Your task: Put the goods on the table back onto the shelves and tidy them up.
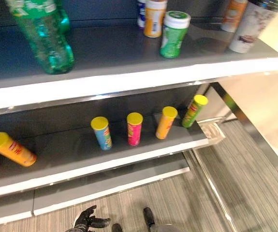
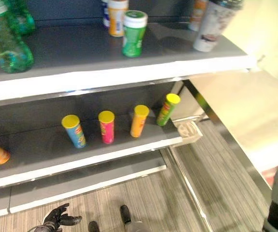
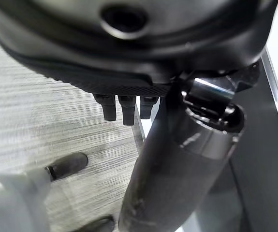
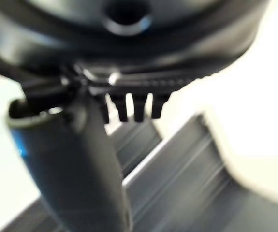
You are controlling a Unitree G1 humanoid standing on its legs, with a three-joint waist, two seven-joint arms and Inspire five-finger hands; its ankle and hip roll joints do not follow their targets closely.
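Note:
Tubular snack cans stand tilted on the lower shelf (image 1: 80, 162): a blue one (image 1: 102, 133), a pink one (image 1: 134, 128), an orange one (image 1: 166, 122) and a green one (image 1: 194, 110), all with yellow lids. Another orange can (image 1: 11, 149) leans at the far left. On the upper shelf (image 1: 129, 79) are a green bottle (image 1: 47, 38), a green tub with a white lid (image 1: 173, 35) and a yellow bottle (image 1: 154, 18). My left hand (image 1: 88, 220) hangs low over the floor, fingers spread, holding nothing. My right hand (image 4: 139, 107) has straight fingers and holds nothing.
A white patterned cup (image 1: 252, 24) stands at the upper shelf's right end. A pale box sits on the floor beyond the lower shelf's right end. A pale beige surface (image 2: 245, 111) lies right of the shelves. Grey striped floor (image 1: 187, 198) runs below.

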